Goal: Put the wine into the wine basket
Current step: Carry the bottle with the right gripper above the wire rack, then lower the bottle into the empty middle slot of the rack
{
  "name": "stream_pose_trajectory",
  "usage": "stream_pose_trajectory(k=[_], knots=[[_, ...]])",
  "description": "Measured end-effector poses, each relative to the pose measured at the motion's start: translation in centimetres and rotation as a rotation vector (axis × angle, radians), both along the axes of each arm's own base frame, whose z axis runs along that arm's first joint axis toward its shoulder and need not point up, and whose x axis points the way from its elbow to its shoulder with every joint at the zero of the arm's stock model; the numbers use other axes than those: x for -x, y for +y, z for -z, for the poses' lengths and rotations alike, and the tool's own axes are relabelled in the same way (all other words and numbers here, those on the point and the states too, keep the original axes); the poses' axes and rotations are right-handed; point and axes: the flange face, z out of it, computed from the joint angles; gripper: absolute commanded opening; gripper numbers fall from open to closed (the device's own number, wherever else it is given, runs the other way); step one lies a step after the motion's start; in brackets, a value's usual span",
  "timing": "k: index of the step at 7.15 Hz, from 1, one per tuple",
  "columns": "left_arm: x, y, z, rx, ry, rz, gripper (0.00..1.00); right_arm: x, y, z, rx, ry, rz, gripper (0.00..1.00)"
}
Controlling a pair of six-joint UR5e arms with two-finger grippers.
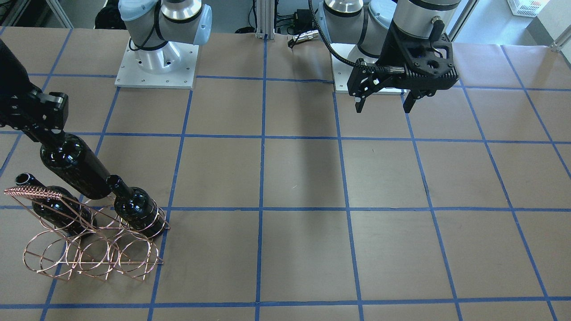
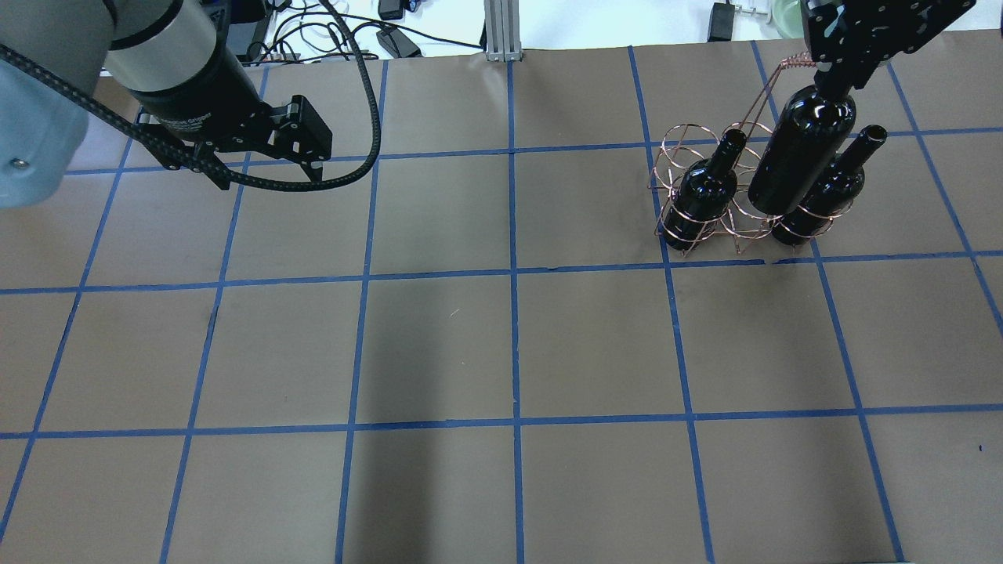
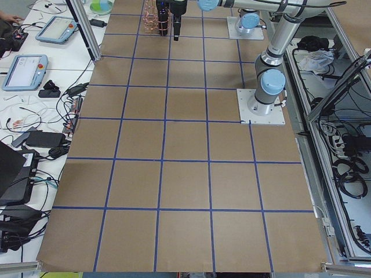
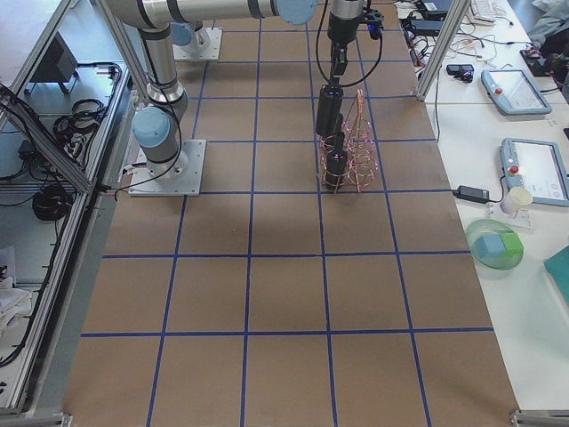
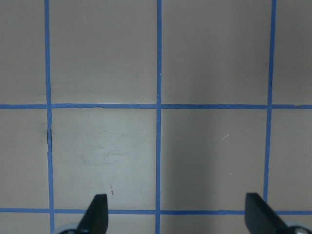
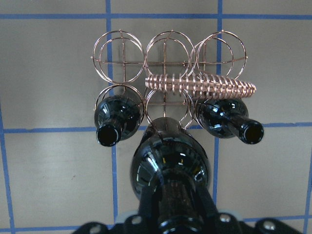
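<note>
My right gripper (image 1: 44,113) is shut on the neck of a glossy black wine bottle (image 1: 73,165) and holds it upright, base down. The base hangs at the middle hoop of the copper wire basket (image 1: 89,249); I cannot tell whether it is inside. Two look-alike bottles (image 1: 51,209) (image 1: 134,207) stand in the outer hoops of that row. In the right wrist view the held bottle (image 6: 170,165) hides the middle hoop, below the coiled handle (image 6: 200,85). From overhead the held bottle (image 2: 799,153) stands between the two others. My left gripper (image 1: 386,104) is open and empty, far from the basket.
The table is brown paper with a blue tape grid (image 2: 513,274). The basket's far row of hoops (image 6: 165,51) holds nothing. The two arm bases (image 1: 156,67) stand at the robot's edge. The left wrist view shows only bare paper between the fingertips (image 5: 97,209).
</note>
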Motion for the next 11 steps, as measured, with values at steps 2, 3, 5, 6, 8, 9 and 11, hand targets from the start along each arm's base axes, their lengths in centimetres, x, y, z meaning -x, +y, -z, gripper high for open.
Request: stream_pose_trajectory(k=[2, 3, 5, 6, 8, 9, 11], knots=[[0.1, 0.1, 0.1, -0.006, 0.006, 0.004, 1.00, 0.3, -2.1, 2.1, 0.007, -0.008, -0.003, 0.00], [0.3, 0.3, 0.2, -0.017, 0.010, 0.006, 1.00, 0.5, -2.8, 3.1, 0.011, -0.008, -0.007, 0.00], [0.3, 0.6, 0.6, -0.030, 0.007, 0.010, 1.00, 1.1, -3.6, 4.4, 0.006, -0.006, -0.021, 0.00], [0.3, 0.6, 0.7, -0.031, 0.003, 0.010, 1.00, 2.0, -3.5, 5.1, -0.006, -0.009, -0.021, 0.00], [0.3, 0.6, 0.7, -0.031, -0.001, 0.010, 1.00, 3.0, -3.2, 6.0, -0.012, -0.024, -0.012, 0.00], [0.1, 0.6, 0.8, -0.034, -0.001, 0.006, 1.00, 2.9, -3.3, 6.1, 0.001, -0.039, -0.010, 0.00], [-0.4, 0.3, 0.7, -0.024, 0.003, -0.004, 1.00, 2.8, -3.7, 6.6, 0.017, -0.048, -0.012, 0.00]])
